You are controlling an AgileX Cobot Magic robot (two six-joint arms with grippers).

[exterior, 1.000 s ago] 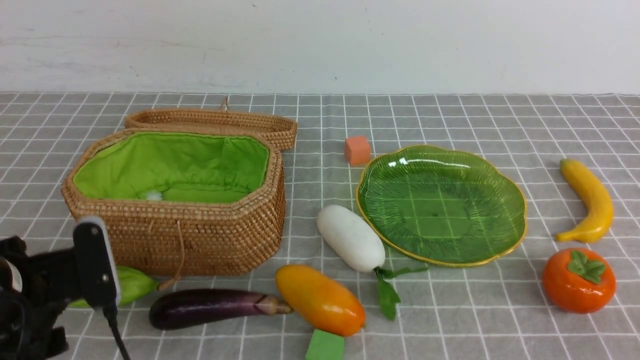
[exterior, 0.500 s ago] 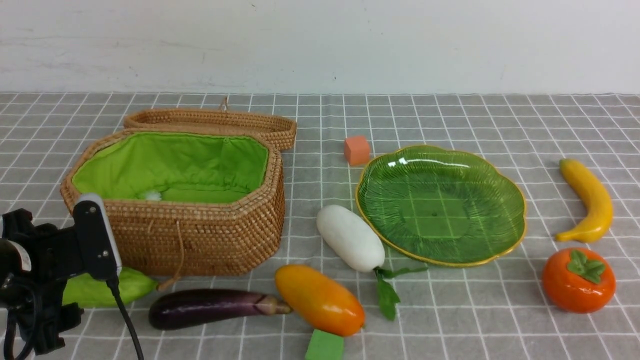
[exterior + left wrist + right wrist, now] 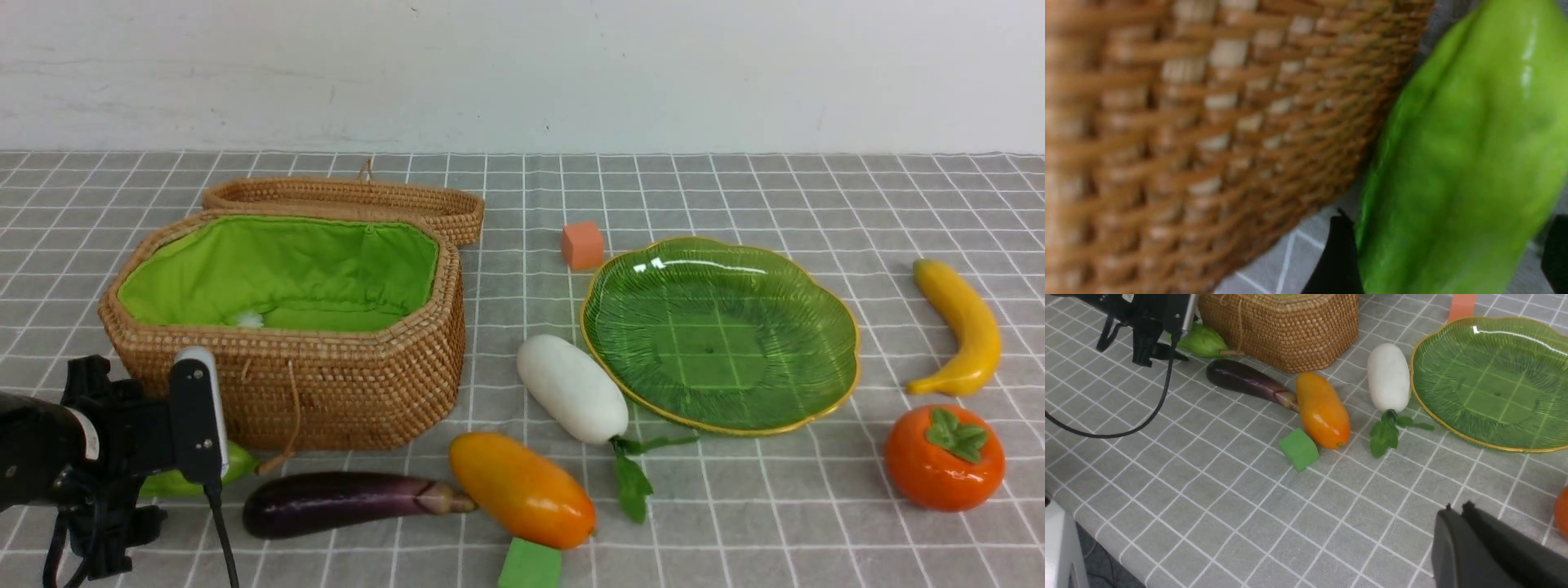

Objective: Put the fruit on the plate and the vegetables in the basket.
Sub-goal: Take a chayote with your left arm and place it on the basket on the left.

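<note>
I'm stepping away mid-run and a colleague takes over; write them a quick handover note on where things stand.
Left gripper: open, jaws either side of the gourd, which lies on the table by the front wall of the basket.
Right gripper: shut, empty, above the table.
Eggplant in front of the basket, mango beside its stem end, radish left of the plate.
Banana, persimmon: right of the plate.
Done: nothing; plate bare, no vegetable visible in the basket.
Left: all three fruits, all three vegetables.

The left hand [image 3: 1447, 257] opened wide and shifted right, its fingers [image 3: 1337, 261] coming to either side of the green gourd [image 3: 1466, 134].
</note>
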